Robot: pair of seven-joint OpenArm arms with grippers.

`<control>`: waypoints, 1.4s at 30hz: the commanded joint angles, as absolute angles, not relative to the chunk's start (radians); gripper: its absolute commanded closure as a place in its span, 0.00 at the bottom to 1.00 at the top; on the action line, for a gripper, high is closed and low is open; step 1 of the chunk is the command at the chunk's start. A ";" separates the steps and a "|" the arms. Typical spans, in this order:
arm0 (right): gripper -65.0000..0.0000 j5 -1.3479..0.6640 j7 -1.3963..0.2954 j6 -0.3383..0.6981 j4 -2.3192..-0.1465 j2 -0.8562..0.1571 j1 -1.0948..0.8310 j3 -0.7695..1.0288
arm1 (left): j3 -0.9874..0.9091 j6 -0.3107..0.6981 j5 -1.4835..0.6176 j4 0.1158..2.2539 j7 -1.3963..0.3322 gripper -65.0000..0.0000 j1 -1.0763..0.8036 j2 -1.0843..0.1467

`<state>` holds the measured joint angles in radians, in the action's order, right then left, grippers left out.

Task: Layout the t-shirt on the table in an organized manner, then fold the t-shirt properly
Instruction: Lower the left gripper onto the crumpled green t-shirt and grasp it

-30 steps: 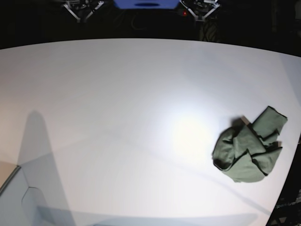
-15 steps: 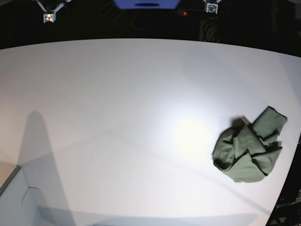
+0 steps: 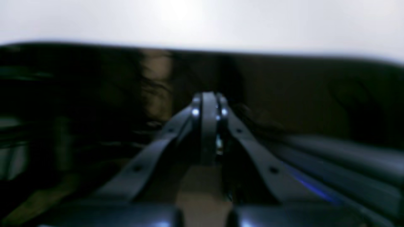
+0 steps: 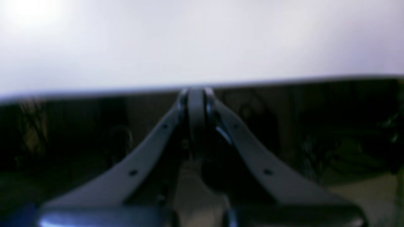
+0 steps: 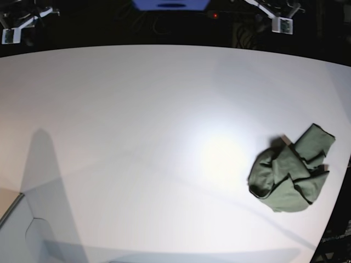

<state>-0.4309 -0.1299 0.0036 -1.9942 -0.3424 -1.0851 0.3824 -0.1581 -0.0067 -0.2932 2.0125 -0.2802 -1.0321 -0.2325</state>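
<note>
The olive-green t-shirt [image 5: 289, 174] lies crumpled in a heap near the right edge of the white table [image 5: 137, 120]; nothing touches it. Both arms are beyond the table's far edge, far from the shirt. The left arm [image 5: 281, 22] is at the top right of the base view and the right arm [image 5: 15, 30] at the top left. In the left wrist view my left gripper [image 3: 208, 98] is shut and empty before the table's edge [image 3: 202, 28]. In the right wrist view my right gripper [image 4: 195, 93] is shut and empty, its tip level with the table's edge [image 4: 94, 63]. The shirt's label is hidden.
A blue object [image 5: 170, 4] and a small red light [image 5: 215, 15] sit beyond the far edge, in the dark. A pale box corner [image 5: 11, 211] stands at the lower left. The table's right edge curves close to the shirt.
Both arms have swung outward along the far edge, one toward the top left, the other toward the top right. The t-shirt has not moved.
</note>
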 commanded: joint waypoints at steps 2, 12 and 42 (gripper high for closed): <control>1.00 -0.437 -0.105 0.005 -2.040 -0.335 -1.058 0.401 | -0.237 -0.004 -0.298 2.025 -0.274 1.00 -1.041 -0.200; 1.00 -0.437 -0.239 0.005 -2.041 -0.325 -0.792 0.346 | -0.392 -0.002 -0.300 2.026 -0.272 1.00 -0.967 -0.160; 0.73 -0.433 -0.753 0.007 -2.035 -0.338 -0.456 0.255 | -0.392 -0.005 -0.292 1.646 -0.503 0.47 0.064 -0.145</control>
